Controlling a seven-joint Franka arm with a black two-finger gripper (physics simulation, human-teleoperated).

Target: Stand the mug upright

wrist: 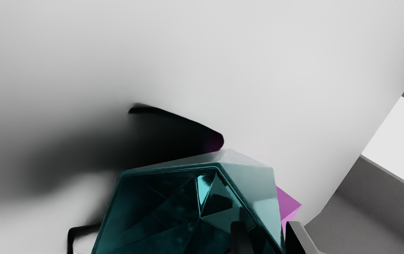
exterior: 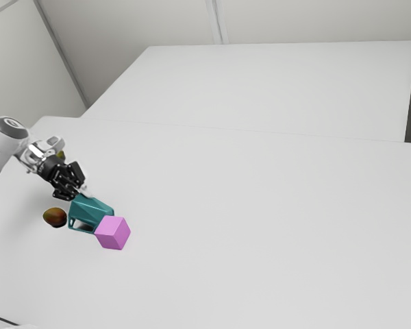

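Our arm (exterior: 7, 137) comes in from the exterior view's left, and our hand (exterior: 78, 186) slants down toward the exterior view's right, low over the table (exterior: 260, 219) and right at the mug (exterior: 92, 210). We cannot tell whether the hand is open or gripping. The mug is tipped on its side, and in the wrist view its open mouth faces us, its angular inside showing. Its handle (exterior: 71, 224) sticks out from one side. Just beyond the mug sits the pink cube (exterior: 112, 232). A brown fruit (exterior: 55, 217) lies near the handle, and something yellow-green (exterior: 60, 155) shows partly behind the hand.
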